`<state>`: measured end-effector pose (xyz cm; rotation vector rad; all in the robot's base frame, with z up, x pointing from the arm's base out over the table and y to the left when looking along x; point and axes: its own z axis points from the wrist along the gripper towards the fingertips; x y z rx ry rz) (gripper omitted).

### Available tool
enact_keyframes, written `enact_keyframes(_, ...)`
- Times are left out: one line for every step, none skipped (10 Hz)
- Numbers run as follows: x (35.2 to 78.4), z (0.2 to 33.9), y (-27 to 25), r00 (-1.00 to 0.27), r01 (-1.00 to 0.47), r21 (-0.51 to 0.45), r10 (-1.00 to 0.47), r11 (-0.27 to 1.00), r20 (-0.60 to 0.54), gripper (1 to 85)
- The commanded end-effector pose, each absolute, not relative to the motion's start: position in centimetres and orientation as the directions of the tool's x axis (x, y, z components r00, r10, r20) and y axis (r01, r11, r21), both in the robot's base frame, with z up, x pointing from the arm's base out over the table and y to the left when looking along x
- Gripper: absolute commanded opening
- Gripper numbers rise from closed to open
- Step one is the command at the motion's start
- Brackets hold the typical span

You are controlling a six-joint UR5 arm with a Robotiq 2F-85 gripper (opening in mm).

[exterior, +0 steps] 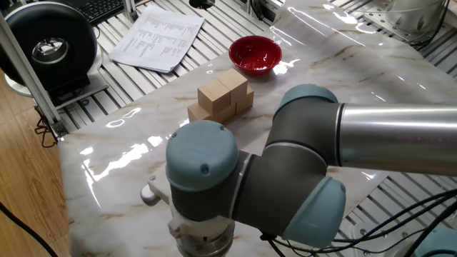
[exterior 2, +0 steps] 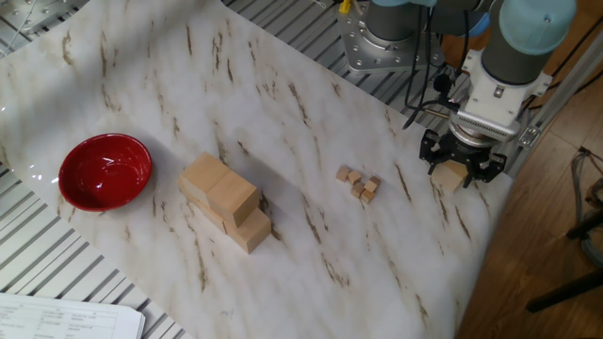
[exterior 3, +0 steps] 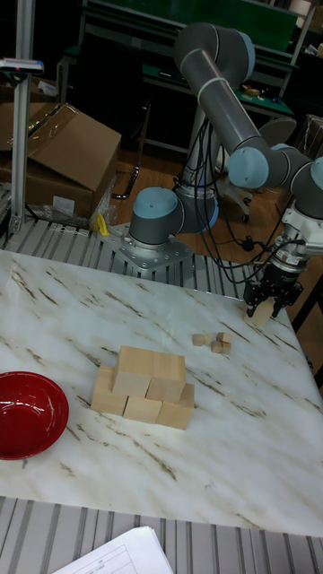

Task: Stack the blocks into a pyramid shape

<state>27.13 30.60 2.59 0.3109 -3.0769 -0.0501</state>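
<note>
Gripping one block [exterior 2: 452,175] in our claw [exterior 2: 461,167] at the worktop's [exterior 2: 311,235] right edge, well apart from the stepped pile [exterior 2: 225,203] beside the red bowl [exterior 2: 105,170], we risk bumping those blocks when setting it on top.

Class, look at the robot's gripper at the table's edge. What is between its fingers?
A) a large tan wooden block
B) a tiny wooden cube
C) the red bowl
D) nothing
A: the gripper is closed around a large tan block, well away from the stack and the red bowl.
</note>
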Motion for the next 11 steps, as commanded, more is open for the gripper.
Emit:
enact_keyframes(26.82, 2.73, 30.47, -0.975, -0.210, 0.037, -0.212, 0.977, 0.060, 61.3)
enact_keyframes(27.10, 2.72, 30.42, -0.974, -0.218, 0.034, -0.219, 0.975, 0.050, 61.3)
enact_keyframes(27.38, 2.71, 30.41, -0.973, -0.225, 0.032, -0.226, 0.974, 0.039, 61.3)
enact_keyframes(27.22, 2.72, 30.29, -0.970, -0.237, 0.029, -0.238, 0.971, 0.046, 64.0)
enact_keyframes(27.06, 2.72, 30.19, -0.969, -0.240, 0.028, -0.241, 0.970, 0.052, 66.0)
enact_keyframes(27.07, 2.72, 30.34, -0.969, -0.238, 0.034, -0.240, 0.971, 0.051, 68.3)
enact_keyframes(27.08, 2.74, 30.24, -0.968, -0.243, 0.031, -0.244, 0.970, 0.052, 69.7)
enact_keyframes(27.09, 2.74, 30.35, -0.969, -0.241, 0.035, -0.243, 0.970, 0.051, 70.0)
enact_keyframes(26.96, 2.72, 30.93, -0.973, -0.223, 0.058, -0.226, 0.973, 0.050, 70.0)
enact_keyframes(26.92, 2.65, 30.89, -0.973, -0.223, 0.057, -0.226, 0.973, 0.052, 70.0)
enact_keyframes(26.57, 2.68, 30.81, -0.973, -0.216, 0.056, -0.219, 0.975, 0.067, 69.7)
